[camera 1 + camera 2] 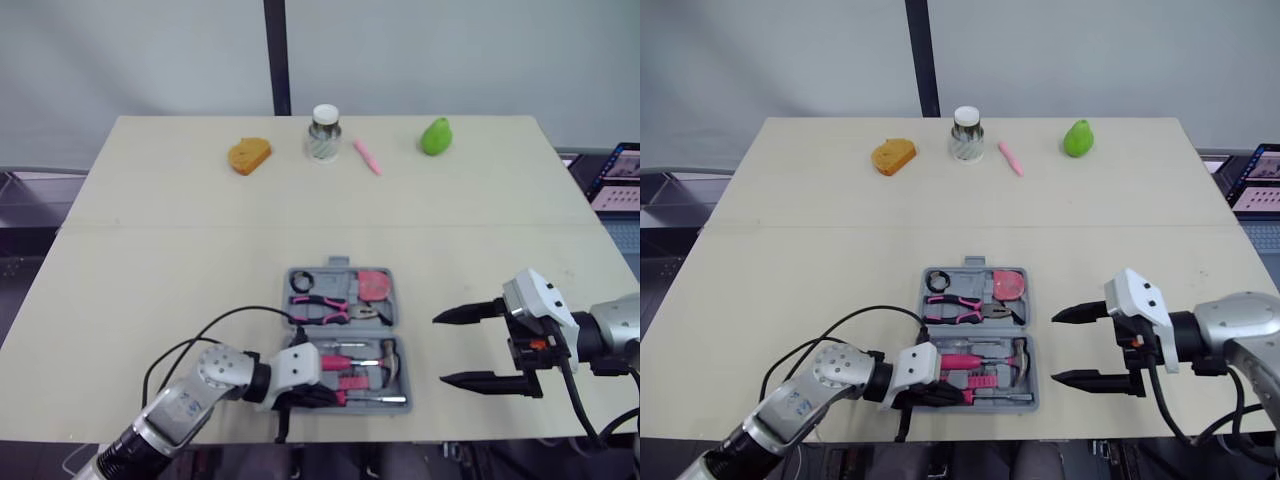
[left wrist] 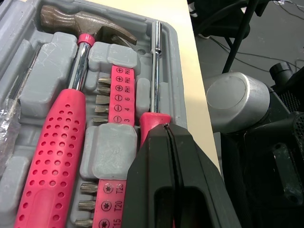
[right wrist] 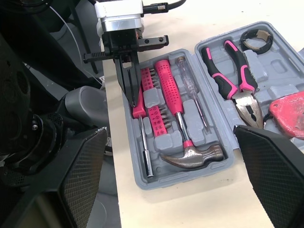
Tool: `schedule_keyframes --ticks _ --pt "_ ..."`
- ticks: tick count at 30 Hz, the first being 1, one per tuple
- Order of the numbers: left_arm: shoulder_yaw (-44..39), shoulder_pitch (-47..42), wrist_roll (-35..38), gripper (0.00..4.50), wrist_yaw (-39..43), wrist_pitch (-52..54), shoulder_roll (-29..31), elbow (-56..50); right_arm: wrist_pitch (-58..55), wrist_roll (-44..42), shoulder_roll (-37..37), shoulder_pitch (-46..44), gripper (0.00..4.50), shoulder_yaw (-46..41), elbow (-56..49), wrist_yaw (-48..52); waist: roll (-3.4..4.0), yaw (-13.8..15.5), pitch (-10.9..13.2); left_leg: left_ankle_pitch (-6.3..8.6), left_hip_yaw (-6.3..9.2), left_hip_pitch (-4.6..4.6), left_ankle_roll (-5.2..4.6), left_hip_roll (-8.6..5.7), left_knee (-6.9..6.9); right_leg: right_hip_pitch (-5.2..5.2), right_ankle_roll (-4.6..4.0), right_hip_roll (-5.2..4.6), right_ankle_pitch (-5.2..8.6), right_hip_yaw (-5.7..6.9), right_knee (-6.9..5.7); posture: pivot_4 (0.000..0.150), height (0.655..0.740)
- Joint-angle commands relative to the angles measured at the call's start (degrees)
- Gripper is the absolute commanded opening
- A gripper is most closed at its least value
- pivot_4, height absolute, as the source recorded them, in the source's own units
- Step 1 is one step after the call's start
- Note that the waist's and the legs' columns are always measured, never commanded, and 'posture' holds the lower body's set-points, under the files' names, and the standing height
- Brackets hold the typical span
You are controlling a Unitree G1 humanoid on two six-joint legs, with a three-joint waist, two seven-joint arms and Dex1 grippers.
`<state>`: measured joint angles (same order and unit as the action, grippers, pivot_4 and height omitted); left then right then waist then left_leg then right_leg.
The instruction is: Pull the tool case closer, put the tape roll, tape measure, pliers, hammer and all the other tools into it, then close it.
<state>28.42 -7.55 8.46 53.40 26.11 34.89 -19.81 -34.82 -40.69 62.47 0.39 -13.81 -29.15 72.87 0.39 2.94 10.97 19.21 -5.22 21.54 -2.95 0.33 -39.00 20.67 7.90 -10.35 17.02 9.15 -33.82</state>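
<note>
You have bare counter (image 1: 170, 270) left of the case (image 1: 391, 310); the right tool (image 1: 438, 349), fingers spread, stands near its right side.

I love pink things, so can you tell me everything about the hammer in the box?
The hammer has a pink, rubbery-looking grip dotted with little holes, a shiny metal shaft and a dull brownish-grey claw head. It lies flat in its moulded slot in the near half of the open grey tool case, beside the pink bit holder. The left gripper is over the neighbouring pink-handled driver, not touching the hammer.
</note>
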Motion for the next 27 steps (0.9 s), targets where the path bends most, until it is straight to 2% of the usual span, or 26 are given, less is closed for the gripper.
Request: schedule_keyframes --ticks 1,14,19,23,27 --pt "2.61 1.02 -2.79 0.03 0.08 1.19 0.9 1.41 0.76 -0.52 0.15 -0.05 4.5 -1.61 -1.58 0.03 0.0 0.02 0.0 0.0 0.0 0.0 0.0 0.0 0.0 0.0 0.0 0.0 0.0 0.01 0.0 0.15 0.74" --pt "4.27 1.11 -4.62 0.03 -0.24 2.21 1.13 3.19 0.5 -0.53 0.2 -0.18 4.5 -1.53 -1.72 -0.24 0.02 0.0 -0.01 0.02 0.0 -0.03 0.0 0.02 0.0 -0.04 0.0 0.0 0.0 -0.01 0.02 0.15 0.74" --pt "1.82 1.85 -1.81 0.03 0.29 2.23 1.18 1.28 0.41 -0.72 -0.11 -0.38 4.5 -1.46 -1.54 -0.5 0.02 -0.01 -0.01 0.03 0.0 -0.03 0.01 0.03 0.0 -0.04 0.0 0.0 0.0 -0.02 0.03 0.15 0.74" --pt "-8.32 3.62 8.87 0.03 0.88 8.17 1.38 -7.04 -0.47 -1.85 -0.87 -0.03 4.5 -2.64 -0.84 -1.27 0.02 -0.44 0.01 0.1 -0.03 -0.01 0.05 0.17 0.0 -0.02 -0.03 0.04 0.02 -0.03 0.05 0.15 0.74" --pt "-26.85 6.4 20.56 0.03 -1.64 16.32 3.97 -13.8 -1.61 -2.39 -2.9 1.09 4.5 -4.87 3.9 -3.22 -0.09 -0.41 0.11 0.1 0.0 0.01 0.1 0.3 -0.02 0.0 -0.12 0.13 0.07 0.01 0.02 0.15 0.74"
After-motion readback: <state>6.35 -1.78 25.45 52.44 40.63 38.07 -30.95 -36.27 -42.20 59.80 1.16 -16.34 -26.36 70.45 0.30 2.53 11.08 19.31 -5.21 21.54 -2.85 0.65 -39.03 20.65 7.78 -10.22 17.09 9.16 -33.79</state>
